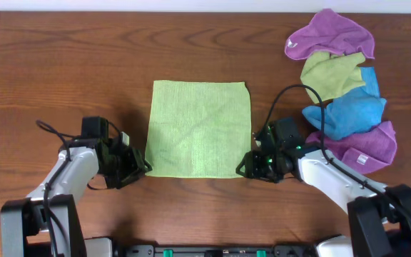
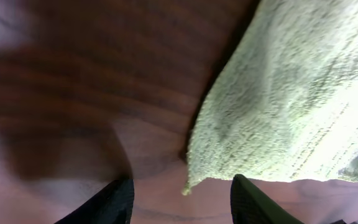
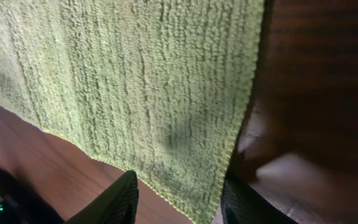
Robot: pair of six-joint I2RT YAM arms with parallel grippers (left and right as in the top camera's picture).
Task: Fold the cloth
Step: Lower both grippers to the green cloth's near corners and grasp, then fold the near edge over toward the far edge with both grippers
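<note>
- The cloth [image 1: 199, 128] lies flat on the table [image 1: 63, 64], about midway between its left and right sides
- The left gripper [image 1: 141, 168] sits at the cloth's near left corner; in the left wrist view that corner lies between its fingers [image 2: 107, 205]
- The right gripper [image 1: 246, 165] sits at the near right corner, a finger on either side of the cloth's edge
- A pile of cloths [image 1: 341, 93] lies at the table's far right, apart from the cloth, overlapping one another from far to near

Lime-green square cloth [image 1: 200, 128], flat, unfolded, on wooden table [image 1: 63, 57]
</note>
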